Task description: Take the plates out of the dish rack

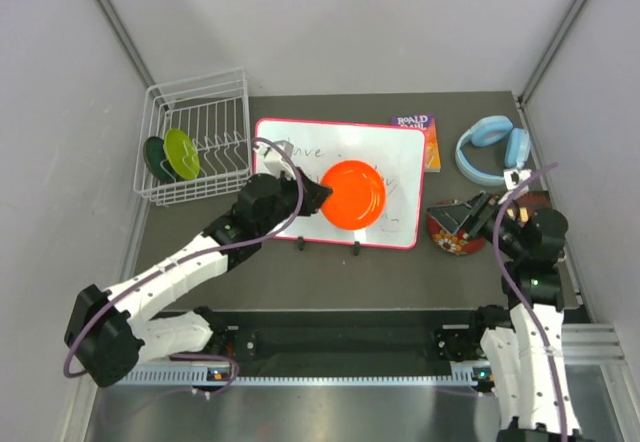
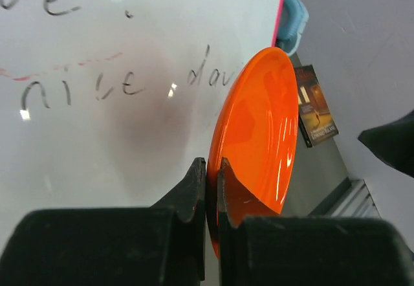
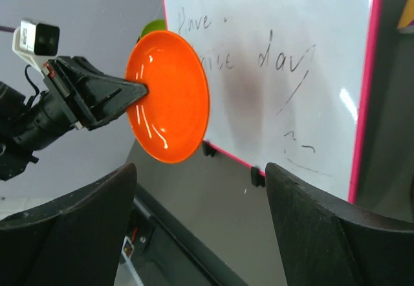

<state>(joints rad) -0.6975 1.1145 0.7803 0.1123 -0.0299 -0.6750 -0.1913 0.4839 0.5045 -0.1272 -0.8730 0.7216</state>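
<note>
My left gripper [image 1: 318, 197] is shut on the rim of an orange plate [image 1: 353, 194], holding it above the whiteboard. In the left wrist view the plate [image 2: 259, 131] stands on edge between the pinched fingers of that gripper [image 2: 211, 166]. The white wire dish rack [image 1: 200, 87] at the far left holds a lime-yellow plate [image 1: 182, 152] and a dark plate [image 1: 157, 159], both upright. A dark red bowl [image 1: 452, 238] lies on the table at the right. My right gripper [image 1: 474, 212] hovers over it, open and holding nothing. The right wrist view shows that gripper [image 3: 200, 169] facing the orange plate [image 3: 169, 95].
A pink-framed whiteboard [image 1: 400, 152] with writing lies in the middle of the dark table. Behind it lie a book [image 1: 428, 134] and light blue headphones [image 1: 493, 147]. Grey walls close in on the left, back and right.
</note>
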